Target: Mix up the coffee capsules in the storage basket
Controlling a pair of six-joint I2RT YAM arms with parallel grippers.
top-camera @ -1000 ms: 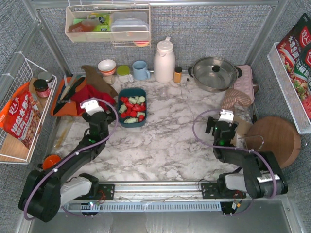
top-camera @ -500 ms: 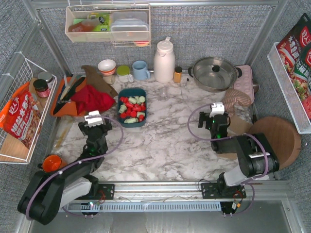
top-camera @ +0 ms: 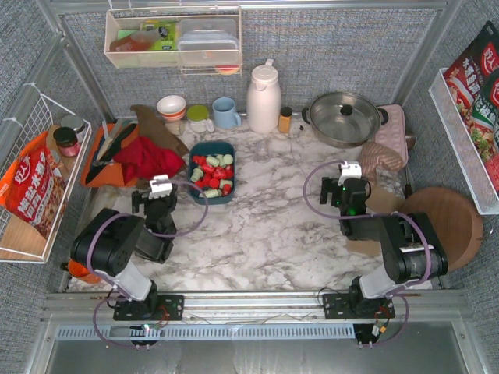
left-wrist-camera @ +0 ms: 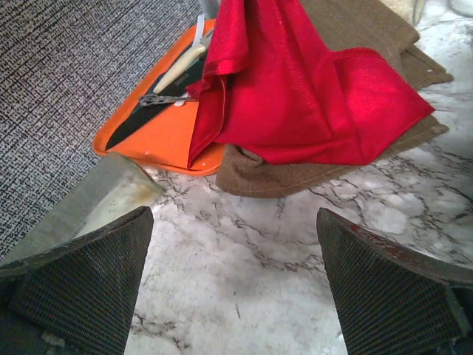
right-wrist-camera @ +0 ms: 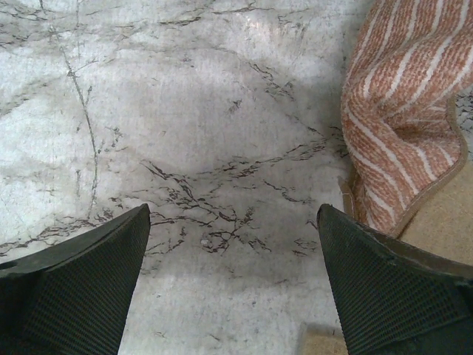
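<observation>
The storage basket [top-camera: 211,148], a dark teal tray, sits on the marble left of centre and holds several red and mint coffee capsules [top-camera: 212,172] mingled together. My left gripper [top-camera: 160,189] hangs open over bare marble just left of the basket, apart from it, nothing between its fingers [left-wrist-camera: 89,288]. In its wrist view the basket's dark edge shows at the right. My right gripper [top-camera: 349,178] stands open on the right side, empty, above bare marble, with its fingers [right-wrist-camera: 392,292] wide apart.
A red cloth [left-wrist-camera: 295,89] lies on a brown cloth [left-wrist-camera: 295,174] beside an orange tray [left-wrist-camera: 159,137] with scissors. A striped towel [right-wrist-camera: 406,111], steel pot [top-camera: 343,117], white jug [top-camera: 263,97], blue mug [top-camera: 226,113], bowls and a round wooden board [top-camera: 440,226] line the back and right.
The left arm has folded back toward its base, its gripper drawing nearer and a little left. The right arm pulled in and its gripper shifted slightly up. Both stayed open.
</observation>
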